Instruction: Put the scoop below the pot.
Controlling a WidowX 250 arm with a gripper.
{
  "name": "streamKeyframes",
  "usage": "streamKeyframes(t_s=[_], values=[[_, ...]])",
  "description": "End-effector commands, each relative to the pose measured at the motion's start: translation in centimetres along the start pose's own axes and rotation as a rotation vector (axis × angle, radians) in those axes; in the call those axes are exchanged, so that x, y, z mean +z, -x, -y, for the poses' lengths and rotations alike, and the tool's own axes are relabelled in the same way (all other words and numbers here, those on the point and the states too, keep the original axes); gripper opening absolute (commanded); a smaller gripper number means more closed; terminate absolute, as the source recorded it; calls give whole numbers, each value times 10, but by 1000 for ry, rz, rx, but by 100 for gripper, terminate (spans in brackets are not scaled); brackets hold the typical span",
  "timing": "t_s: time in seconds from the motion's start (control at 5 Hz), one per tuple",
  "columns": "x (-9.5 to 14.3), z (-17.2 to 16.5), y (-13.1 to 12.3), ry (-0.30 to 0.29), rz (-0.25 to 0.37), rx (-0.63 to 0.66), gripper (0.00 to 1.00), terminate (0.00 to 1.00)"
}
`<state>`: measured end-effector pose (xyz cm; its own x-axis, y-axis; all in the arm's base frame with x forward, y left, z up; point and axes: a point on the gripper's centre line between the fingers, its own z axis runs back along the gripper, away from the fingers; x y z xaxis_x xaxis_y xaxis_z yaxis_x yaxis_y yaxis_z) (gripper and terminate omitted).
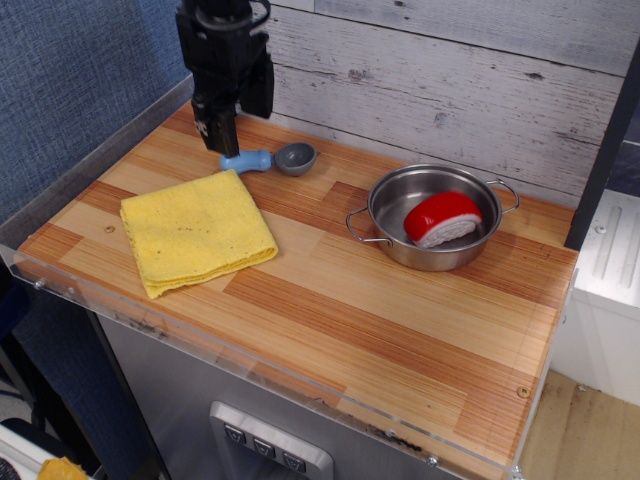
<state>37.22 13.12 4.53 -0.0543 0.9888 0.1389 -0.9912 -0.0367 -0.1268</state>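
Countertop (400, 330) of striped wood planks fills most of the single camera view, seen from above and in front, w/ a whitewashed plank wall (450, 80) behind it and a blue textured panel (70, 90) at left. Scoop (272, 158) lies near the back edge of the counter, left of centre: light-blue handle pointing left, round grey bowl to the right, open side up. Black gripper (217, 140) hangs over the back-left part of the counter, its tip just at the left end of the scoop's handle; the two fingers are parted, with a gap between them, but from this angle can't tell whether it touches the handle. Yellow cloth (195, 232), folded into a rough square, lies flat just in front of the scoop, approx. touching distance but apart. Pot (385, 215), shiny steel w/ two thin wire loop handles, sits upright right of centre, well apart from the scoop. Inside it rests a red-and-white rounded object (443, 218), red on top, white along its lower edge, tilted against the pot's right wall. Wide stretch of counter lies in front of the pot, toward the camera. White ridged unit (610, 250) stands beyond the counter's right end.
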Motion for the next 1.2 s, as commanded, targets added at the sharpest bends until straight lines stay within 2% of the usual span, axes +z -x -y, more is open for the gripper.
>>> streamKeyframes(t_s=[0.0, 0.4, 0.8, 1.0], values=[[0, 4, -11, 19, 82, 22, 100, 0], [-8, 3, -1, -1, 98, 1, 100, 0], [-27, 0, 6, -33, 120, -16, 100, 0], [-30, 2, 5, -41, 140, -19, 0, 0]])
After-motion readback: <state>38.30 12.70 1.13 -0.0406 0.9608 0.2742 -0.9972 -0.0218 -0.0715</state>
